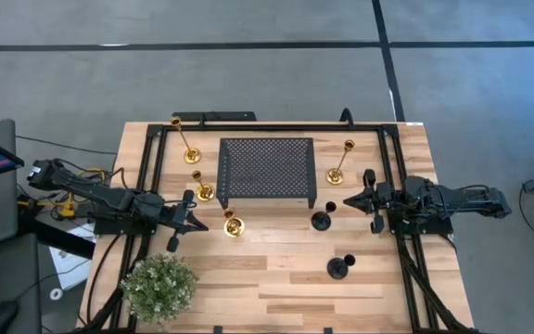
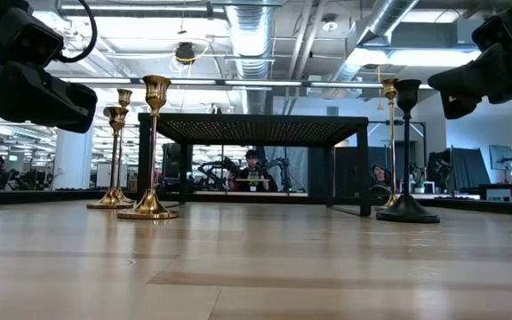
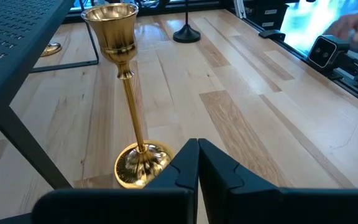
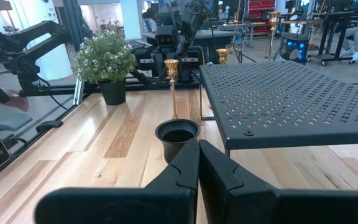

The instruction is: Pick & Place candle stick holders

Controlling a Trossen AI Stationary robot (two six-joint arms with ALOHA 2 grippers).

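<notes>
Left wrist view: left end effector [image 3: 197,163] closed, empty, beside gold holder [image 3: 128,99] standing on worktop [image 3: 260,124]. Likely rigid, top-heavy, slippery; grip mid-stem. Right end effector [image 4: 197,163] closed near black holder [image 4: 178,138].

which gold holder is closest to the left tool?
The gold holder at the stand's front-left corner, just ahead of the shut left tool. The other three gold ones stand farther back.

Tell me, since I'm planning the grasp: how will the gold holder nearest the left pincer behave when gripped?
The gold holder looks top-heavy: a wide cup on a thin stem over a small round base, so a nudge likely tips it. Its polished surface probably slips. The left pincer is shut, just short of the base.
</notes>
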